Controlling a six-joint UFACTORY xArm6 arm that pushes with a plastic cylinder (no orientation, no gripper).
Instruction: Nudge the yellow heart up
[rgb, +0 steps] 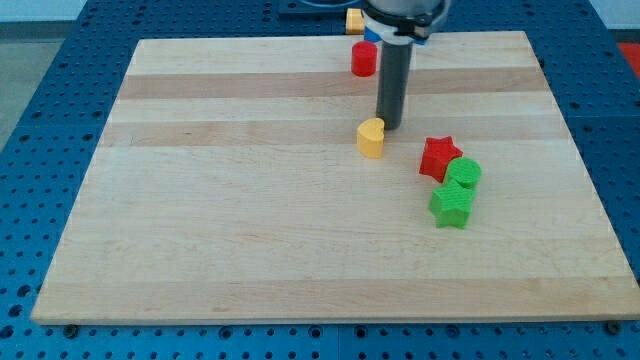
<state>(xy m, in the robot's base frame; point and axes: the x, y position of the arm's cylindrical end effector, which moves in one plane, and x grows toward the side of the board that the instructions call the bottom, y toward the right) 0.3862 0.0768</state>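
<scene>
The yellow heart (371, 138) lies a little right of the board's middle, in the upper half. My tip (389, 126) rests on the board just to the heart's upper right, very close to it or touching it. The dark rod rises from the tip toward the view's top.
A red cylinder (364, 59) stands near the board's top edge, above the heart. A yellow block (354, 19) sits at the top edge, partly hidden by the arm. A red star (439, 157), a green round block (463, 174) and a green star (452, 205) cluster at the right.
</scene>
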